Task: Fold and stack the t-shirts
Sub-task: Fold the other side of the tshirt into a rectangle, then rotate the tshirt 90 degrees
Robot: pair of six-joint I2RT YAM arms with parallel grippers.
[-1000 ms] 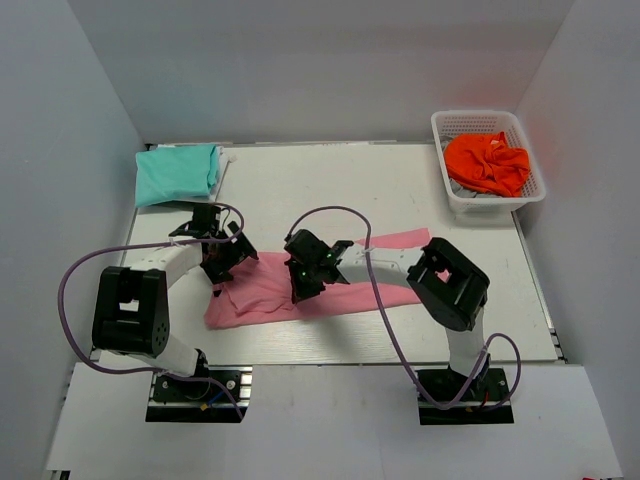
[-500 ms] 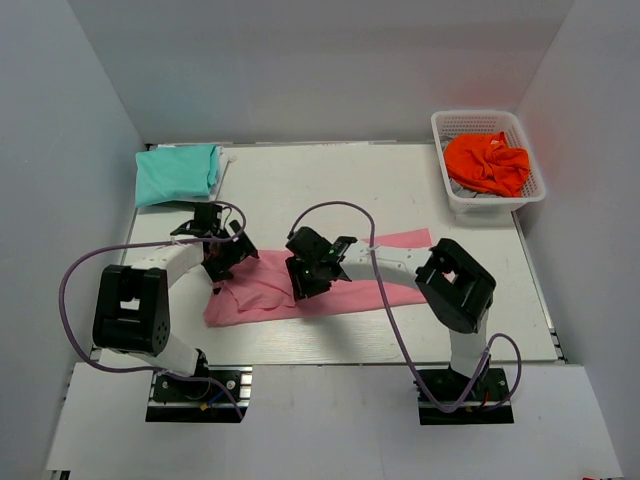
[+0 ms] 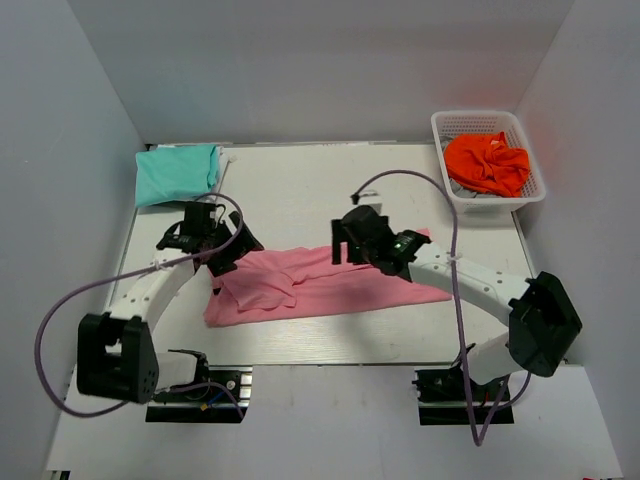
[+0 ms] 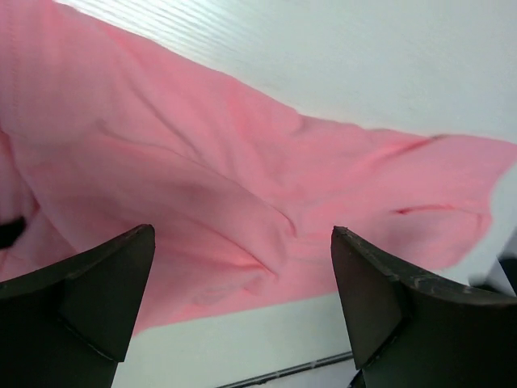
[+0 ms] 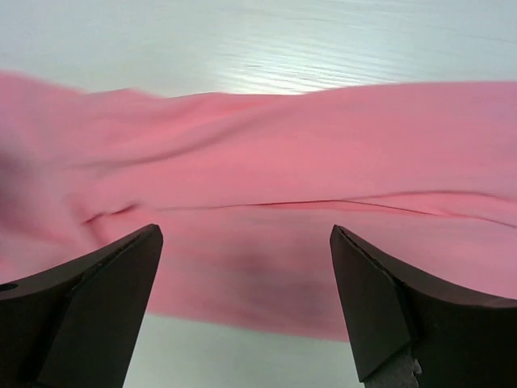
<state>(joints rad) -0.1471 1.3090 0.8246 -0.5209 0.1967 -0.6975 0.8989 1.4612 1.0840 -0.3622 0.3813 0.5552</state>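
The pink t-shirt [image 3: 320, 290] lies spread and creased across the middle of the table [image 3: 300, 190]. My left gripper [image 3: 232, 255] hovers open over its left end; in the left wrist view the pink cloth [image 4: 202, 178] lies below the spread fingers [image 4: 89, 299], untouched. Open as well, my right gripper [image 3: 345, 245] hangs over the shirt's far edge near its middle. Pink cloth [image 5: 283, 162] fills the right wrist view, with nothing between the fingers [image 5: 396, 307]. The teal t-shirt [image 3: 177, 172] rests folded at the back left corner.
A white basket [image 3: 440, 160] holding a crumpled orange cloth [image 3: 487, 163] stands at the back right. Grey walls close in the table on three sides. The arms' cables loop above the surface.
My right gripper has opened and let go of the pink shirt, then swung right and back toward the shirt's far edge. The left gripper stayed open and shifted slightly.
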